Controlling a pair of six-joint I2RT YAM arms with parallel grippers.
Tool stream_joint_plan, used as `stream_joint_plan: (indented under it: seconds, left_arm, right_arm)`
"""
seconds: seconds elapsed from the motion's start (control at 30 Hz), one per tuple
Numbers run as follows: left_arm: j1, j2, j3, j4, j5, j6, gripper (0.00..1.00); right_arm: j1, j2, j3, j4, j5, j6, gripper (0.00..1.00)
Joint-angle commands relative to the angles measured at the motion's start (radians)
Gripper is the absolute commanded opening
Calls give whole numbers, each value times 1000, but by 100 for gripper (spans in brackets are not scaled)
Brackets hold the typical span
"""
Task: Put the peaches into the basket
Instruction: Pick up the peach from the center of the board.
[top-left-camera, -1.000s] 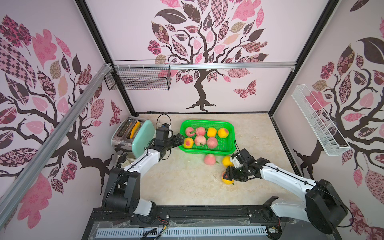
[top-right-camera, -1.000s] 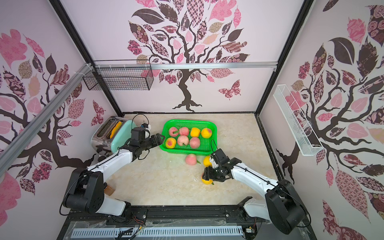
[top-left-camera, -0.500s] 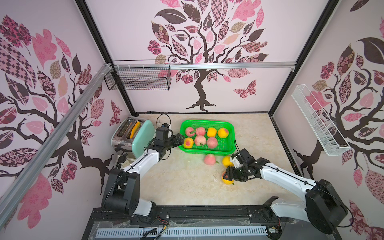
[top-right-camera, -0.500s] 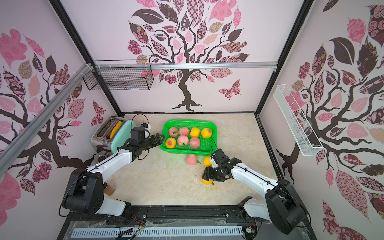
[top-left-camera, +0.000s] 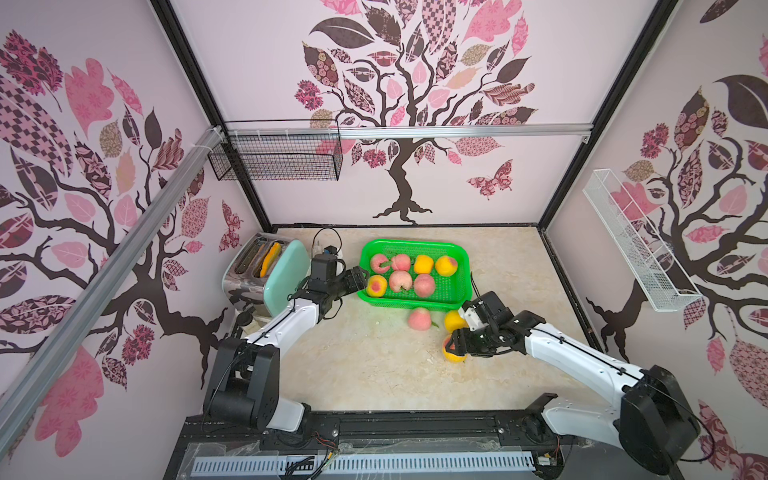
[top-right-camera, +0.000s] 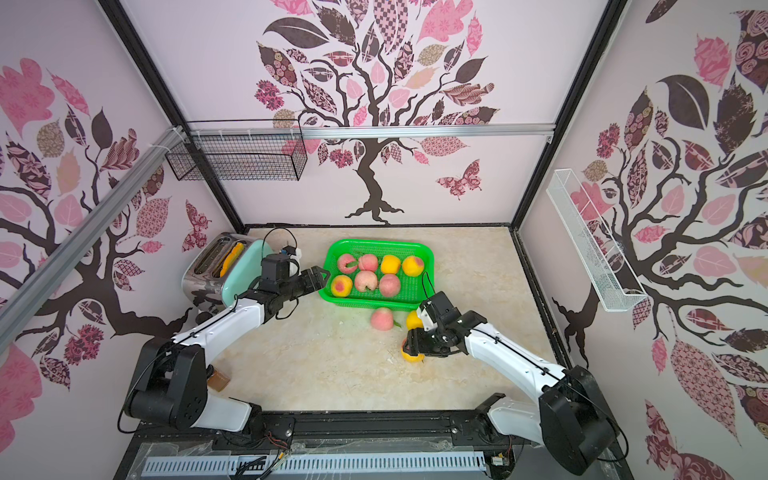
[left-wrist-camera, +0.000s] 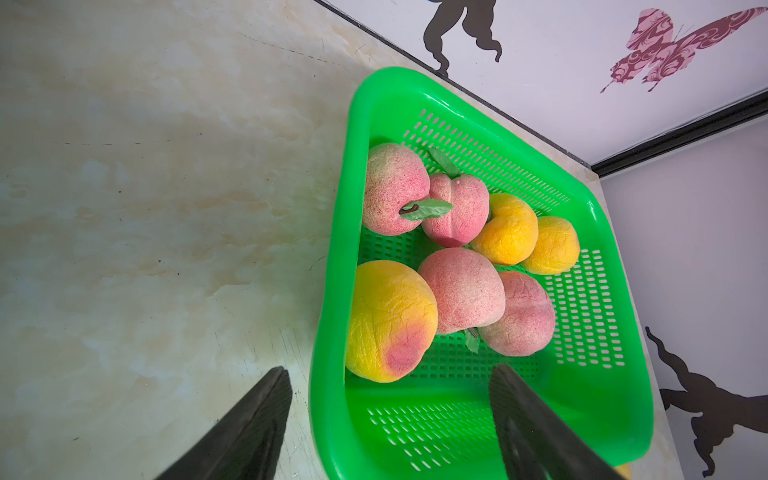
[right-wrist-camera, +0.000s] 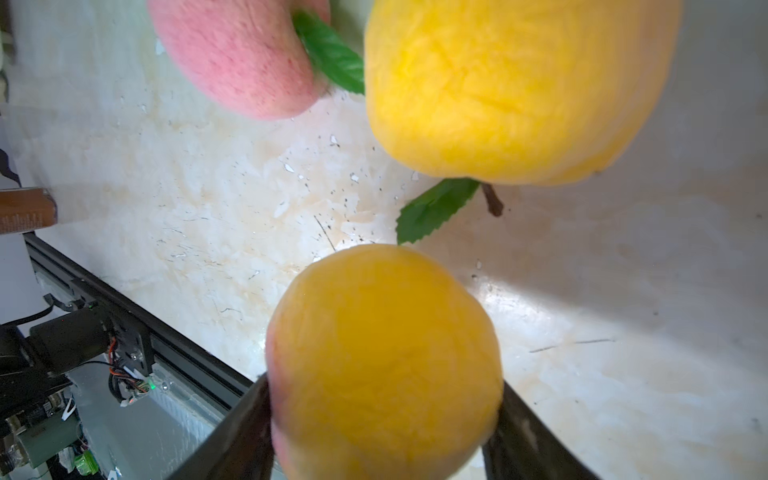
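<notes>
Tabletop (top-left-camera: 353, 374) | basket (top-left-camera: 411, 243) long axis left-right | right pincer (top-left-camera: 454, 347) clamps peach (right-wrist-camera: 382, 357)

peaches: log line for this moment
right gripper shut on yellow peach | left gripper open at basket rim | seven peaches inside | two loose on table

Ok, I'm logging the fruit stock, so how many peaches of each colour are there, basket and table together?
Pink peaches: 5 (4 in the basket, 1 on the table)
Yellow-orange peaches: 5 (3 in the basket, 1 on the table, 1 in the right gripper)
Total: 10
</notes>
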Motion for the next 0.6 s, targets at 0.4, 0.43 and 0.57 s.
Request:
stream_joint_plan:
  seconds: [0.4, 0.43, 0.57]
  left_arm:
    - [3, -36, -37, 23, 23, -23, 79]
    - [3, -39, -41, 24, 23, -26, 79]
    - [3, -48, -40, 8, 26, -11, 79]
  right_arm:
    - [6, -61, 223, 4, 161, -84, 48]
    - [4, -57, 238, 19, 172, -89, 48]
    - [-11, -36, 314, 56, 204, -112, 48]
